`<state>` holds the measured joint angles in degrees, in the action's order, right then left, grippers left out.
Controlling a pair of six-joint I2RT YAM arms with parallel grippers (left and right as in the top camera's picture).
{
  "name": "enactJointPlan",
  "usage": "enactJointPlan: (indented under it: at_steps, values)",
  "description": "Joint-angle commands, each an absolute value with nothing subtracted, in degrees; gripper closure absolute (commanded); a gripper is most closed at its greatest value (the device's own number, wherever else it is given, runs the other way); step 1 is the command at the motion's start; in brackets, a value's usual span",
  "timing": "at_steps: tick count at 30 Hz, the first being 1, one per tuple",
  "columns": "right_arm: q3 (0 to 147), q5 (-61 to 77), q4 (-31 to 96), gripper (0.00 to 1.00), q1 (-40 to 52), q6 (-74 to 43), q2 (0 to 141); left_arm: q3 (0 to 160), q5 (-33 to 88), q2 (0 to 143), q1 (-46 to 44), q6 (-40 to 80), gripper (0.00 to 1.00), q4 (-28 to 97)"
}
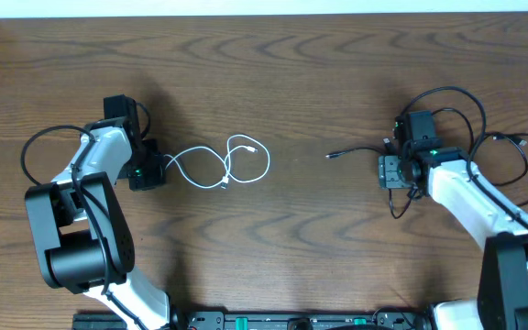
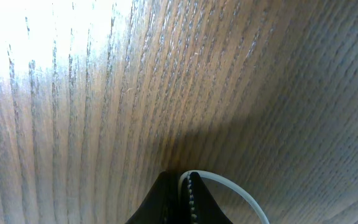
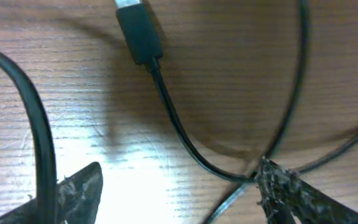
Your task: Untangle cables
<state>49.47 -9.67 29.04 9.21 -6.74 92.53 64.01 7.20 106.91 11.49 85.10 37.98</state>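
The left claw [image 2: 180, 178] pinches the white cable [image 2: 229, 182] partway along.

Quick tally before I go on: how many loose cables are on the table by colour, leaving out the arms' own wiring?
White cable: 1
Black cable: 2
Total: 3

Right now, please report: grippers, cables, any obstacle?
Left gripper shut on white cable partway along. Right gripper open, black cable beside one finger. Black cables cross near the right gripper.
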Motion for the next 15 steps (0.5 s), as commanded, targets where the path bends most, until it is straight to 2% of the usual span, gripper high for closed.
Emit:
enactJointPlan:
  at_steps: [1, 5, 9, 10, 11, 12, 13, 15]
  values:
    - [49.76, -5.61, 27.53, 0.29, 8.27, -1.45, 94.26, 63.53, 6.02, 107.39, 11.81, 84.77, 0.92, 38.74]
    - [49.76, -0.64, 26.30, 0.32, 8.29, 2.48, 97.19, 63.53, 6.02, 107.39, 11.81, 84.77, 0.93, 38.74]
    - [49.76, -0.67, 26.00, 0.46, 8.29, 2.44, 99.48, 63.53, 6.02, 107.39, 11.81, 84.77, 0.93, 38.74]
    - [49.76, -0.69, 25.89, 0.54, 8.29, 2.44, 99.66, 63.53, 6.02, 107.39, 11.81, 84.77, 0.92, 38.74]
    - [49.76, -0.69, 25.69, 0.67, 8.29, 2.44, 99.77, 63.53, 6.02, 107.39, 11.81, 84.77, 0.92, 38.74]
    - [49.76, -0.69, 25.52, 0.85, 8.29, 2.44, 99.77, 63.53, 6.02, 107.39, 11.81, 84.77, 0.92, 38.72]
    - [49.78, -0.69, 25.47, 0.98, 8.29, 2.44, 99.74, 63.53, 6.02, 107.39, 11.81, 84.77, 0.92, 38.72]
    - [50.04, -0.64, 25.52, 0.99, 8.29, 2.39, 99.29, 63.53, 6.02, 107.39, 11.81, 84.77, 0.92, 38.72]
